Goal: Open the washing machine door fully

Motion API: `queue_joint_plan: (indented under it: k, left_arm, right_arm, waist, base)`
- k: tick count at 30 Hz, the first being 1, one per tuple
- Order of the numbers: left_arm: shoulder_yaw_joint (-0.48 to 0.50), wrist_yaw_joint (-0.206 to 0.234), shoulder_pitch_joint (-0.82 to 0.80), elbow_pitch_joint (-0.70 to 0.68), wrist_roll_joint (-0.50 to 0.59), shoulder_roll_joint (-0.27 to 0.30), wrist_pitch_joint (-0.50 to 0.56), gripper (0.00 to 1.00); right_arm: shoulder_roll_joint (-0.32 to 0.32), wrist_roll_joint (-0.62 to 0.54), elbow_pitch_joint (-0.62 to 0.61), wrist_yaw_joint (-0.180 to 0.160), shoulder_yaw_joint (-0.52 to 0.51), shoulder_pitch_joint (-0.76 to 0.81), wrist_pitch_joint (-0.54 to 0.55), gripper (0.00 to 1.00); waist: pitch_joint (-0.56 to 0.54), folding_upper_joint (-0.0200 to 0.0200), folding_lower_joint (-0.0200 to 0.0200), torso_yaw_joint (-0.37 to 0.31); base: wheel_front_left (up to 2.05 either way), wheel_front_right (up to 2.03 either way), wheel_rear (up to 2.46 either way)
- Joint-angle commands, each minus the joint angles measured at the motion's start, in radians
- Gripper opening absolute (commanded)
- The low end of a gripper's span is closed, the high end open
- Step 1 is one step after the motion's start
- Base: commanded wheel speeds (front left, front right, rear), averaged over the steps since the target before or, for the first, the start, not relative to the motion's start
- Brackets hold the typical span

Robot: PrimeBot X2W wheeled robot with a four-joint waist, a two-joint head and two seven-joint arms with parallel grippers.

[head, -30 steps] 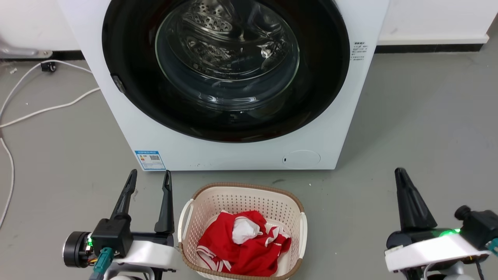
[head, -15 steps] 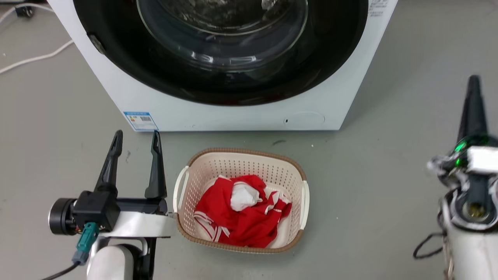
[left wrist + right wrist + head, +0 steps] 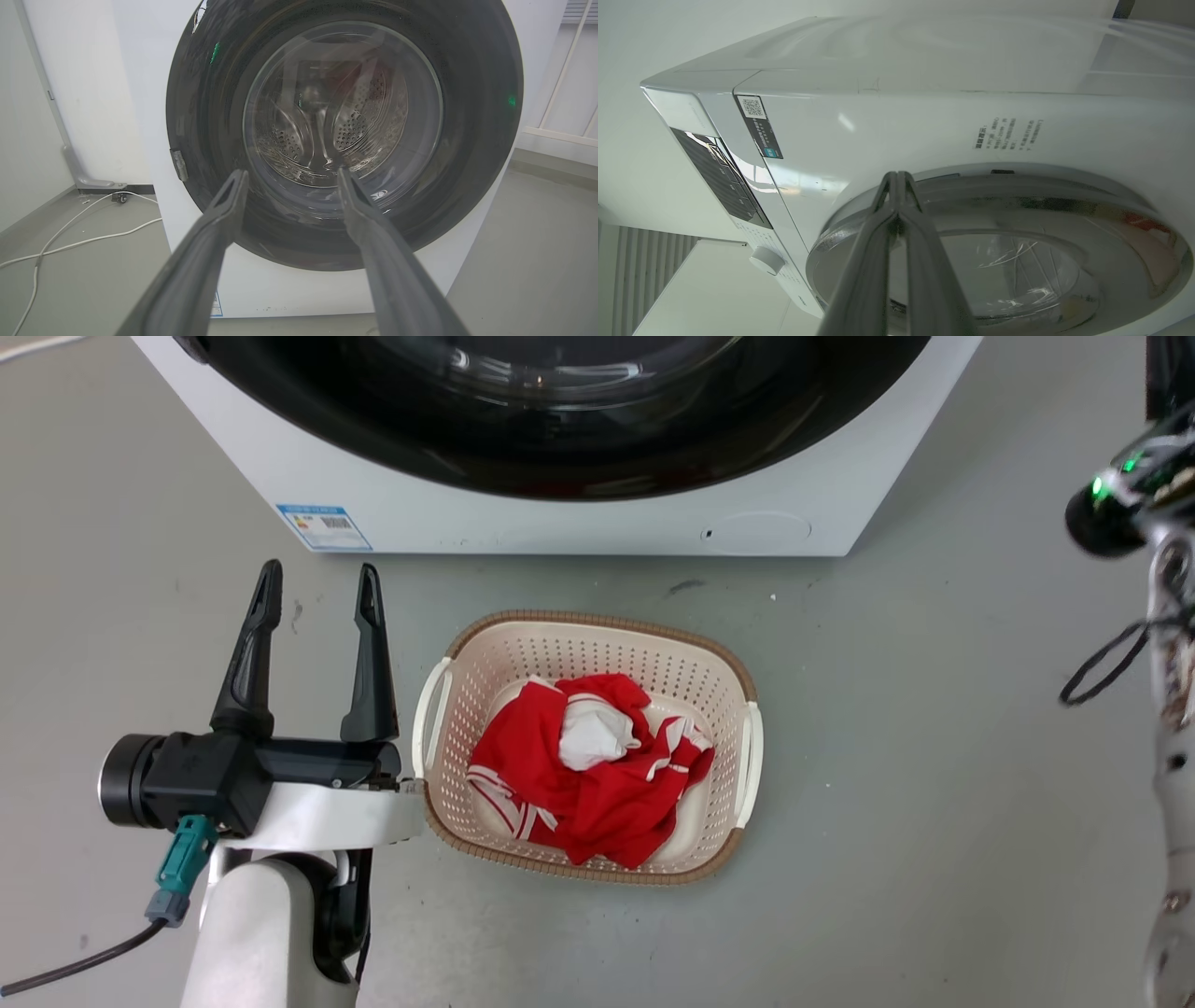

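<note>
Washing machine door (image 3: pixel 343 135) shut; blue-bordered sticker (image 3: pixel 324 526) at lower left, print illegible.

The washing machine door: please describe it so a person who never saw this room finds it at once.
Find the white washing machine on the grey floor. The washing machine door is the big round disc covering most of its front. Unlike the small round white cover below it, it has a glossy black rim and a bulging clear glass centre.
</note>
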Motion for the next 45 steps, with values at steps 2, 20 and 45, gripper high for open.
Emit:
queue_joint_plan:
  k: [2,20,45]
  left_arm:
    - [-0.003,-0.003,-0.018,-0.001,-0.005,-0.001,-0.002,1.00]
    - [-0.037,-0.013,-0.104,-0.020,-0.008,-0.001,-0.002,1.00]
    - [-0.042,-0.015,-0.045,0.033,-0.004,-0.001,-0.002,1.00]
  right_arm:
    - [-0.026,-0.005,0.057,0.000,0.025,-0.063,0.040,0.00]
    - [-0.082,-0.167,0.450,0.000,0.217,-0.470,0.185,0.00]
    - [-0.020,-0.058,0.208,0.000,0.248,-0.212,0.618,0.00]
  waist:
    - [0.026,0.0000,-0.0002,0.008]
    - [0.151,0.0000,-0.0002,0.037]
    - [0.030,0.0000,-0.0002,0.005]
  base:
    - [0.00,0.00,0.00]
    - [0.00,0.00,0.00]
    - [0.00,0.00,0.00]
